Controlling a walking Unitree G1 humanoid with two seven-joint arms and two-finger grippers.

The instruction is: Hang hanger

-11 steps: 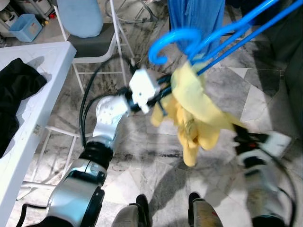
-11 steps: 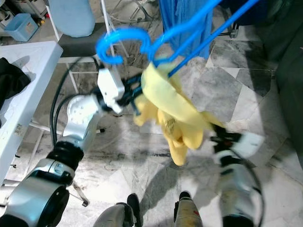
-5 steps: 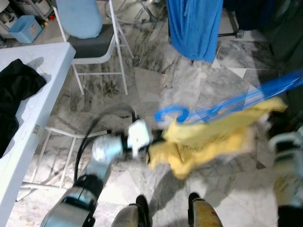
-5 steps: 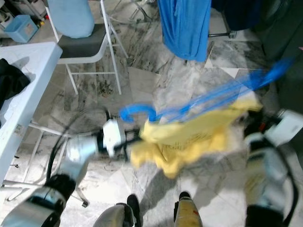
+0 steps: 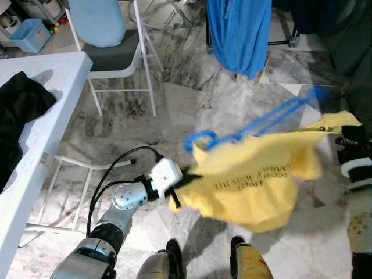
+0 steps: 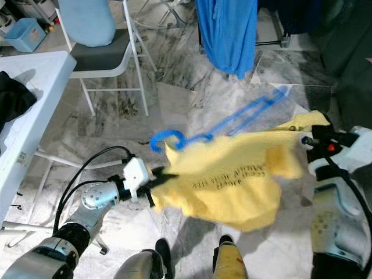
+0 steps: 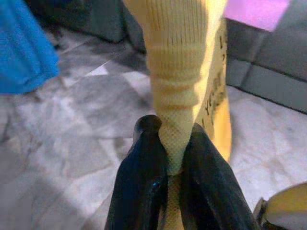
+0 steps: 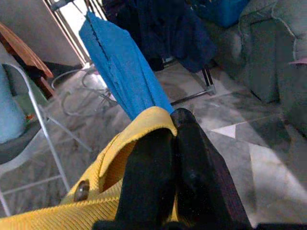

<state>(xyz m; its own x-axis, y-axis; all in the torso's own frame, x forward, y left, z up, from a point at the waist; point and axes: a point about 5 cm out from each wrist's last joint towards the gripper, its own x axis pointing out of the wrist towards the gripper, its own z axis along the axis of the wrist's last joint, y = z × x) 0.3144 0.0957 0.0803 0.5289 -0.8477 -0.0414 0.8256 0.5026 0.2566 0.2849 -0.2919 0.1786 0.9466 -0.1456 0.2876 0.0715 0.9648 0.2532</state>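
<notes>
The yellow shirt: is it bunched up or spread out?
Spread out. The yellow shirt stretches flat between the left gripper and the right gripper, its printed lettering readable, with the blue hanger above.

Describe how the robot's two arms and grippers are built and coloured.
Both arms are silver metal with black joint rings. The left gripper has long glossy black fingers behind a white boxy wrist block, with black cables looping off the forearm. The right gripper has matching black fingers, a white wrist block and a black cable.

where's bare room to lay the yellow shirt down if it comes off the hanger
The white table is bare beyond the black garment. Marble floor lies open between the folding chair and the hanging blue cloth. It is crowded at centre: left hand and right hand stretch the yellow shirt on the blue hanger.
</notes>
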